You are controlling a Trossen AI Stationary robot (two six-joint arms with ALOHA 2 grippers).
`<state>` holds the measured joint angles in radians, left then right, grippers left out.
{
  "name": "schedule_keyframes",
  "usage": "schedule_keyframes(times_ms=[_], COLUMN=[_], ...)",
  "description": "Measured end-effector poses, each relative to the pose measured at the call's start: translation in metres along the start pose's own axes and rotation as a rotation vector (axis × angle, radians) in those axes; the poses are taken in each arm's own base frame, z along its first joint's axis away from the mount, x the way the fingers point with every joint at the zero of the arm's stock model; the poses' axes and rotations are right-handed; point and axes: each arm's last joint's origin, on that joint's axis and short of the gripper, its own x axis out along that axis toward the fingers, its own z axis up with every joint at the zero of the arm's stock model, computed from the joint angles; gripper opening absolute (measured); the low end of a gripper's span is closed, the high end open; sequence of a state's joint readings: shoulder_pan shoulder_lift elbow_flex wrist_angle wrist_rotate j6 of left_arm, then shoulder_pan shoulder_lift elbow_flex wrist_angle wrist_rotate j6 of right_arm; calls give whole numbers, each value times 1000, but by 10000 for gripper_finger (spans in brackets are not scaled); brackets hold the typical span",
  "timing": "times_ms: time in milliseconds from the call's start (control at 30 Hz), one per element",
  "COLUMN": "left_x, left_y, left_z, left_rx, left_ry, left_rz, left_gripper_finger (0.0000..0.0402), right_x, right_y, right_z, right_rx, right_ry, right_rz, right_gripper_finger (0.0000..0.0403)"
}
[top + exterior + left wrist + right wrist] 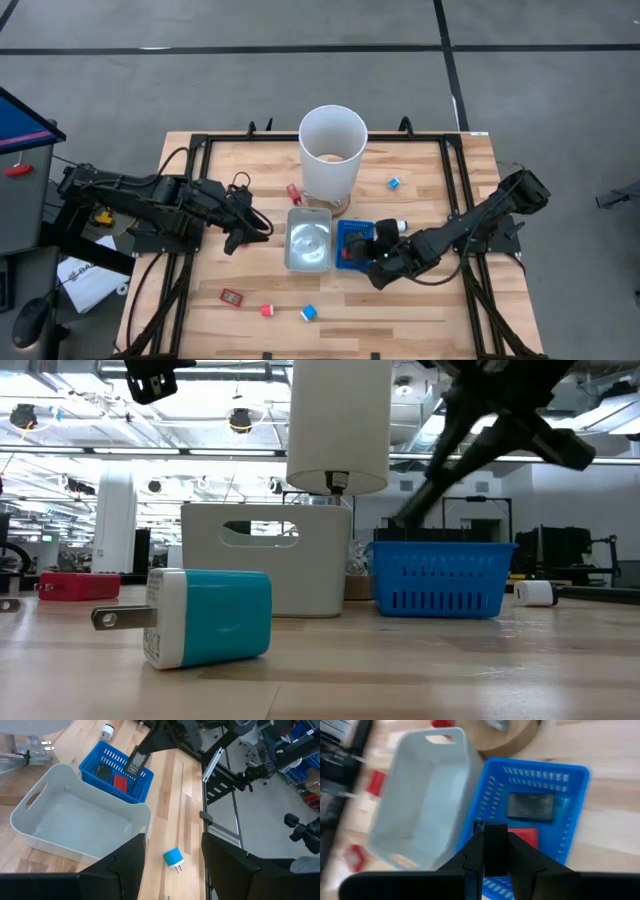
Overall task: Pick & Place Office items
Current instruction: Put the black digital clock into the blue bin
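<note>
Nearest the low camera, a blue-and-white plug adapter (205,617) lies on its side on the bench (420,300), prongs pointing sideways; seen from above it is the blue piece (308,313) at the front edge, with a small red piece (267,311) and a red block (232,296) in the same row. That makes three office items along the near edge.

Mid-bench, two bins stand side by side: a pale grey bin (309,239), apparently empty, and a blue slotted basket (352,236) just to its right. The right hand (490,851) hangs directly over the basket, its fingers clenched on a slim black block (494,847) held long axis upright. Below it the basket already holds two pieces: a flat dark one (530,806) and a red one (525,837). The held block looks set to be lowered and let go, since the basket lies straight beneath the hand.

The left hand (172,852) waits over the bench's left side, fingers spread and grasping nothing; it is the arm nearer the front row, the blue adapter lying just ahead of its fingers in its own wrist view.

Farther back stand one tall white cylinder (333,150), one red piece (294,193) at its left foot, one white roll-like piece (400,225) beside the basket, and one blue piece (394,182) toward the right rear.
</note>
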<state>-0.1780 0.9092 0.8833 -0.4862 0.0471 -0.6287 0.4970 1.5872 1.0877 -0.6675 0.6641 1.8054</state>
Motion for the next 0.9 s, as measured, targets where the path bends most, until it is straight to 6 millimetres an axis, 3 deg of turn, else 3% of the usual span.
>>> schedule_keyframes(times_ms=[267, 467, 900], left_x=[0, 0, 0], left_y=[-1, -1, 0], left_z=[1, 2, 3], left_rx=[-3, -3, -17], left_ry=[-16, -26, -36], left_rz=[-7, 0, 10], left_gripper_finger=[191, 191, 191], right_x=[0, 15, 20], right_y=[-29, -43, -46], right_z=[4, 3, 1], right_rx=[129, 212, 205], right_ry=[3, 17, 26], right_rz=[78, 147, 182], right_gripper_finger=[53, 53, 68])
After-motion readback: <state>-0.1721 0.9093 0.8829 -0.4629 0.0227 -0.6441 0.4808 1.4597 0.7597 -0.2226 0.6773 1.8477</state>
